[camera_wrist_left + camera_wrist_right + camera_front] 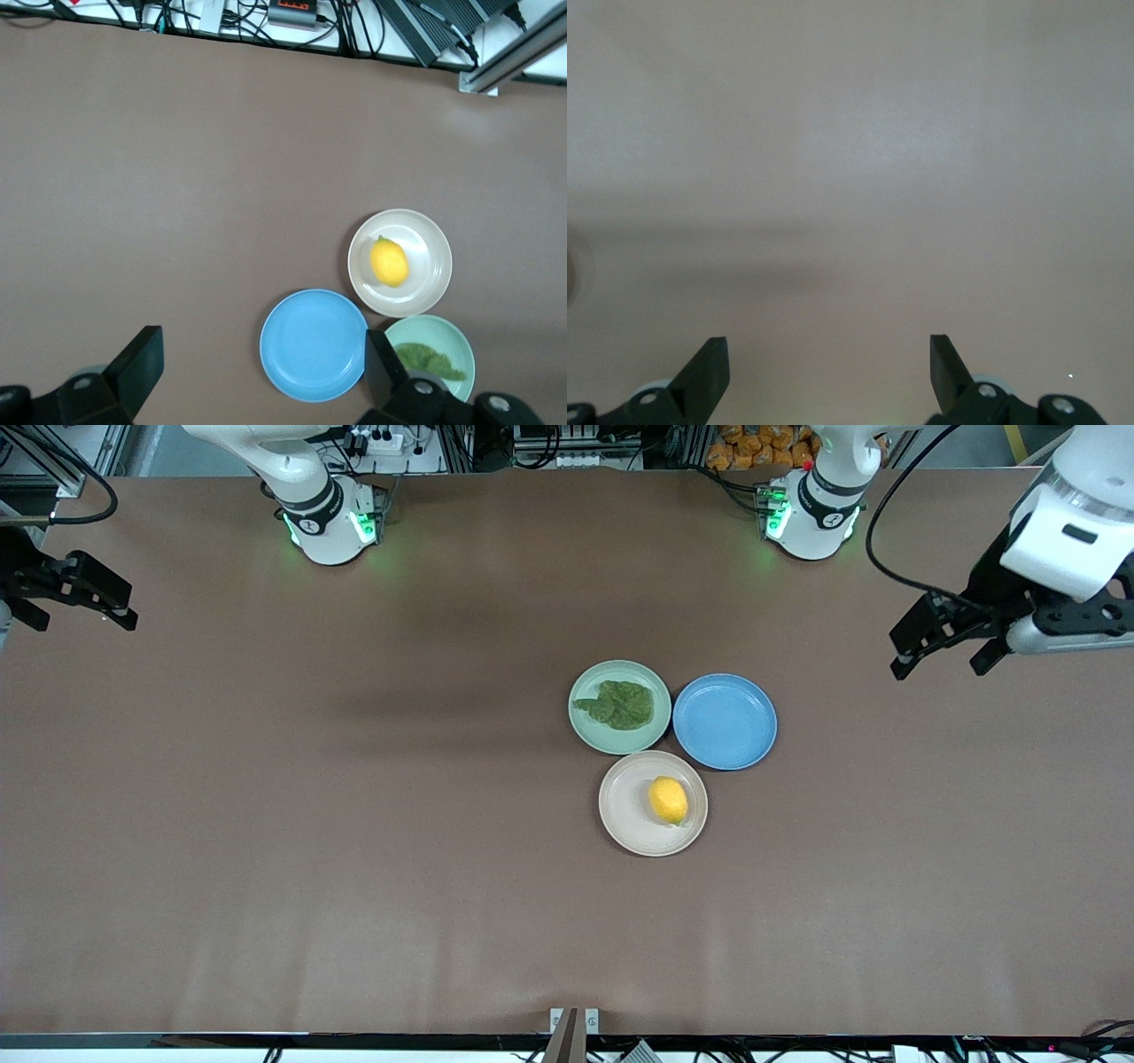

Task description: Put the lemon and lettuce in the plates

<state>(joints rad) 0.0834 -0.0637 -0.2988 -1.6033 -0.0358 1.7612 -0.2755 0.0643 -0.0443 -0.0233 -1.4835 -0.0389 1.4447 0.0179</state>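
Observation:
The dark-green lettuce (619, 704) lies in the pale mint plate (586, 726). The yellow lemon (668, 800) lies in the beige plate (625, 815), which sits nearer the front camera. In the left wrist view the lemon (389, 263) is in the beige plate (429, 248) and the lettuce (430, 361) in the mint plate (454, 341). My left gripper (941, 660) is open and empty, raised over bare table at the left arm's end. My right gripper (75, 607) is open and empty over the right arm's end of the table; its view shows only bare table between the fingers (709, 372).
An empty blue plate (725, 721) touches the mint and beige plates on the side toward the left arm; it also shows in the left wrist view (313, 344). Brown table surface (354, 824) spreads all round. Cables and equipment lie past the table's edges.

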